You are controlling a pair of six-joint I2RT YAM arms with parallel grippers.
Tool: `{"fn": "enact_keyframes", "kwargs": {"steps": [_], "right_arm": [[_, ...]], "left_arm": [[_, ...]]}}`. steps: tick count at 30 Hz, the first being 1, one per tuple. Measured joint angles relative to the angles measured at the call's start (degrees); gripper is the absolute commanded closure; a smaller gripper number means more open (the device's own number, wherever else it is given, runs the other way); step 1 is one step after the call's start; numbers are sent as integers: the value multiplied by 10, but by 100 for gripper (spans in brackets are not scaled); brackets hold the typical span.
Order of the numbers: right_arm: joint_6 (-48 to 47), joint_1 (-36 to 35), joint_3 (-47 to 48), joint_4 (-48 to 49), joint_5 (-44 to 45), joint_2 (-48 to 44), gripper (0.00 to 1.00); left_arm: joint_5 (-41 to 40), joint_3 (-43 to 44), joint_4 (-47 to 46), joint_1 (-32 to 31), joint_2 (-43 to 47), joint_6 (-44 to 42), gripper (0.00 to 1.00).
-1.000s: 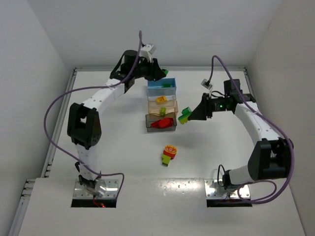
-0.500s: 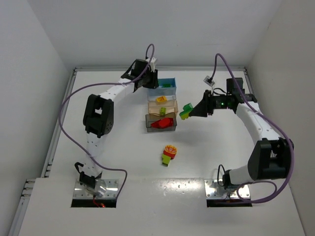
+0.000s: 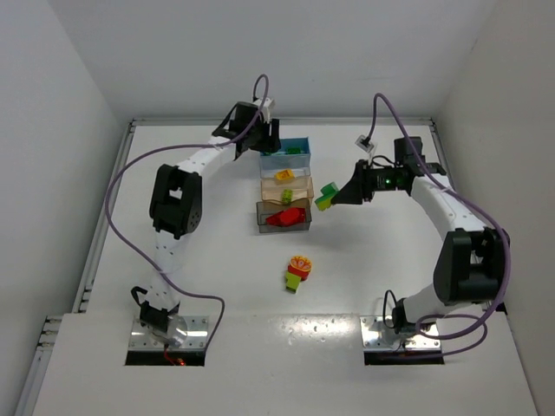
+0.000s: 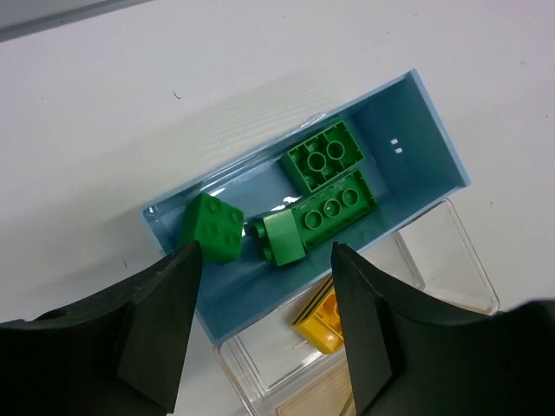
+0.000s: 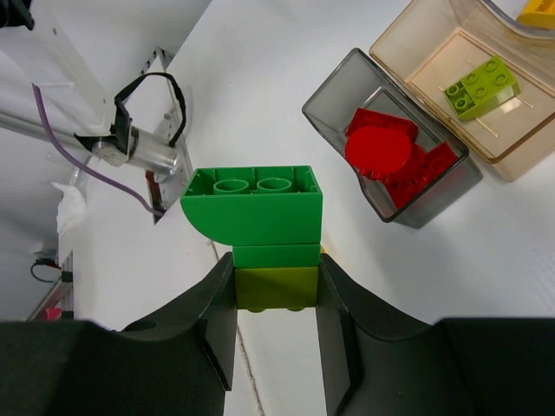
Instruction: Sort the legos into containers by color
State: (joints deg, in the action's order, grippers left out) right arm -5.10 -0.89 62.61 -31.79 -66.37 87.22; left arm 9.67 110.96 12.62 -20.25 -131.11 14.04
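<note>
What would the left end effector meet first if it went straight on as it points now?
Likely the long green plastic brick in the blue translucent bin, which lies right ahead of the open left end effector; depth unclear.

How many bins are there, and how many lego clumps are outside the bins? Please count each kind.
Bins: 3 (blue bin, tan bin, grey bin)
Lego clumps outside the bins: 2 (loose clump, held clump in the right gripper)
Total: 5

R claw (image 3: 336, 197) w/ green lego clump (image 3: 326, 197)
</note>
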Motion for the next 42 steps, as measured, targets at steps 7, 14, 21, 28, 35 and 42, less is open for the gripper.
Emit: {"fn": "enact_keyframes", "kwargs": {"steps": [7,14,21,28,35,42], "right_arm": [[-29,0,26,-18,4,13,94],[-153,-10,32,-85,60,13,94],[-235,-67,5,-40,225,-45,94],[-254,-152,4,35,346,-85,94],[-260,-190,6,46,399,-89,94],[-260,-195,6,48,421,-97,94]], "left_arm": [[131,-13,-64,30,5,38,31],[480,-65,-284,71,29,249,37],[653,-208,-620,24,63,586,35],[712,-252,-808,-27,64,769,35],[726,-254,-846,-33,64,806,35],[695,-261,-637,-31,87,628,35]]}}
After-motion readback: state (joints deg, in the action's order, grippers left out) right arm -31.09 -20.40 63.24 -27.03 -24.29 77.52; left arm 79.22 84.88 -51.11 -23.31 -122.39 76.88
